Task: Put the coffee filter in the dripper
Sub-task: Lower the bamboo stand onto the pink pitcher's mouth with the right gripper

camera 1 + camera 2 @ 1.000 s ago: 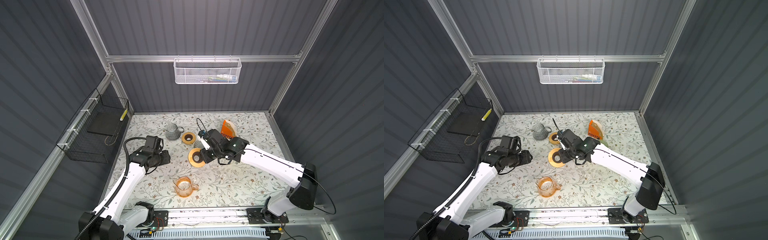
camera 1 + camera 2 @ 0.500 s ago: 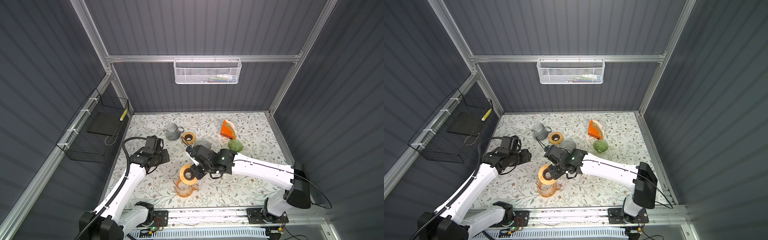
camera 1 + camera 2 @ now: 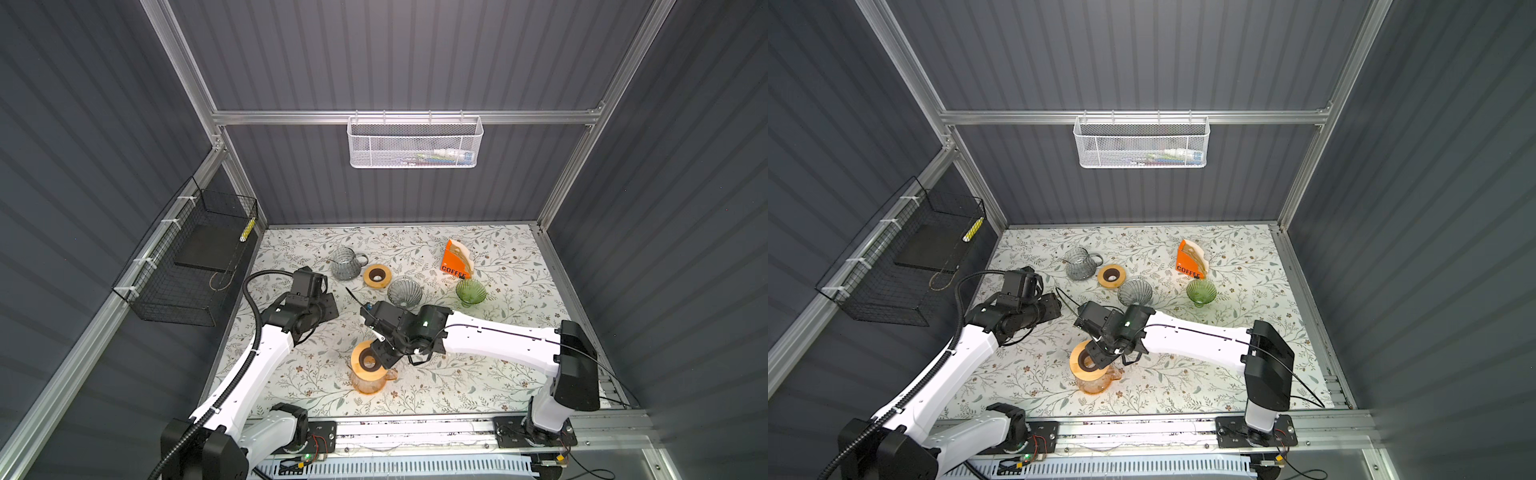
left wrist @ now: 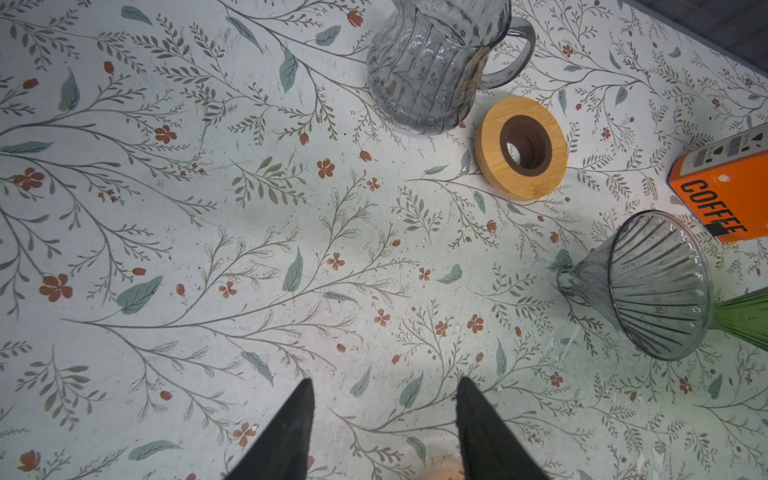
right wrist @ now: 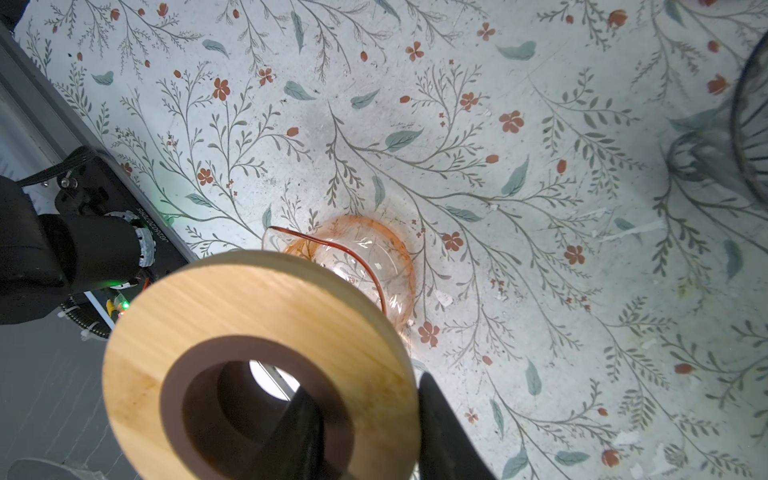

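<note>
While the wooden ring hangs over the carafe, right claw point(image 3: 381, 356): pinching the wooden ring point(image 5: 249, 307), one finger through its brown bore and the other outside the rim.
Reason for grip: a pinch across the wall leaves the underside free. I judge the ring is meant to seat on the orange carafe point(image 5: 368, 257) beneath it, as a collar for a dripper.
Ring attitude: tilted. I cannot tell whether it touches the carafe lip.
Right arm pose: stretched low from its base, reaching across the middle, wrist bent down over the carafe.
Left claw point(image 4: 385, 381): spread and empty above the floral table point(image 4: 208, 249).
Left arm pose: elbow raised, forearm forward, clear of my right arm.
Coffee filter point(image 3: 460, 250): pale papers standing in the orange COFFEE box point(image 3: 453, 268) at back right, untouched.
Drippers: grey dripper point(image 3: 404, 291) stands upright. The green dripper point(image 3: 470, 291) sits just in front of the box. Both are empty.
Progress: early, with the filter step not begun.
</note>
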Action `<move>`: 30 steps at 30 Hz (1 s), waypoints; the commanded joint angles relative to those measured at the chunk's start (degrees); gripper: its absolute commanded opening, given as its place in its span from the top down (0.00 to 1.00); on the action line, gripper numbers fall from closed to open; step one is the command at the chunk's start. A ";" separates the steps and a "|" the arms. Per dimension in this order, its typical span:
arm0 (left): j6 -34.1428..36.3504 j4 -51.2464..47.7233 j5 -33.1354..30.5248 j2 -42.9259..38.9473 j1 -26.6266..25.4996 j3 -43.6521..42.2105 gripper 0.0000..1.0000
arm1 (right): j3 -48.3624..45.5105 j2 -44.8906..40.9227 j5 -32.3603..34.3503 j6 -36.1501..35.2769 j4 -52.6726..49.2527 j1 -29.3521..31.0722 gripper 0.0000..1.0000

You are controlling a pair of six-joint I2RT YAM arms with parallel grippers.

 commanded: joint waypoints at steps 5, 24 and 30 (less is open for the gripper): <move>-0.30 1.81 -0.61 0.16 -0.26 -1.18 0.44 | 2.58 2.81 -1.34 0.31 -0.76 0.42 0.78; 0.89 3.95 1.98 -1.59 -0.26 -1.93 0.43 | 5.79 7.17 -0.87 -0.11 -2.56 0.37 0.75; 1.01 4.16 1.91 -2.34 -0.26 -2.38 0.43 | 6.29 8.22 -0.40 0.05 -3.33 0.39 0.75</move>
